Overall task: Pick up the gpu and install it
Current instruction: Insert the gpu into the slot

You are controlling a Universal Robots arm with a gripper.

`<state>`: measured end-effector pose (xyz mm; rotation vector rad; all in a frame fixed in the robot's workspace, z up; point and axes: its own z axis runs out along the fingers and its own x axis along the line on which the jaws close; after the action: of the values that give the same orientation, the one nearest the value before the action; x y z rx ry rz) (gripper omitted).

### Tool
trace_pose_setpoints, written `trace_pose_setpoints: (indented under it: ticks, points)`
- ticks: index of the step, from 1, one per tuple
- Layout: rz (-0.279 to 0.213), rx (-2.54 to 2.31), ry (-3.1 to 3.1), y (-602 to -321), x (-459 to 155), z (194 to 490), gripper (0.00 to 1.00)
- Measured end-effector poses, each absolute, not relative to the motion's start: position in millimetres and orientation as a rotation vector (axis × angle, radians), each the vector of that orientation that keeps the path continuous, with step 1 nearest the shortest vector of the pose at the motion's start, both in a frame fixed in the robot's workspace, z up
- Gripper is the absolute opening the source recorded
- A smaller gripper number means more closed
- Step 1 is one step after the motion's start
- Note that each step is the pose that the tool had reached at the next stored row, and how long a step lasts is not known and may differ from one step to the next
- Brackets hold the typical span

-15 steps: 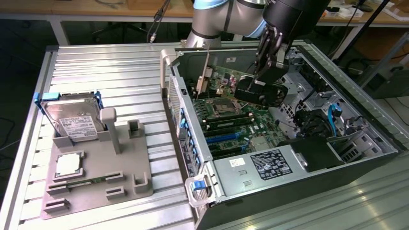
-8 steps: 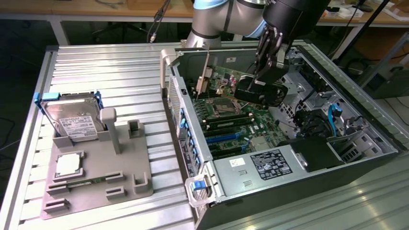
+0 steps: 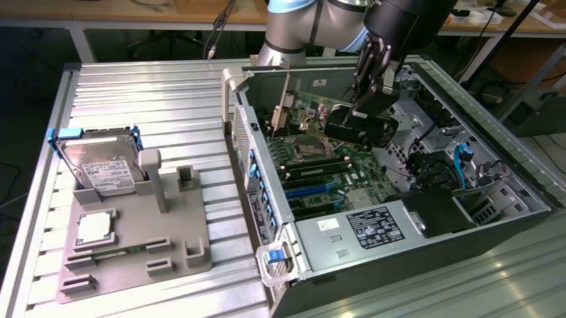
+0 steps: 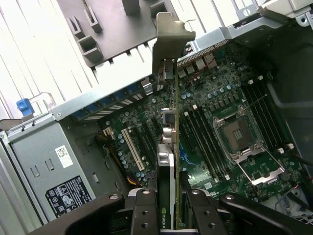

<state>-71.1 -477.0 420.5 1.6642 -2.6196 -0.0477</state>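
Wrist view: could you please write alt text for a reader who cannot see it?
The gripper clamps the gpu edge-on between its jaws above the motherboard of an open computer case. An empty processor socket lies to one side of the card, a grey power supply to the other.

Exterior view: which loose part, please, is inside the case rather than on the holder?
The gpu, edge-on in the gripper; the hard drive sits on the holder.
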Motion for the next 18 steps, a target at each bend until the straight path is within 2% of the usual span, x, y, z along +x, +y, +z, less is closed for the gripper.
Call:
trace_pose_setpoints:
  ticks: [18]
  points:
    - [-0.046,1.741,-2.568,-477.0,-71.1,420.5,0.27]
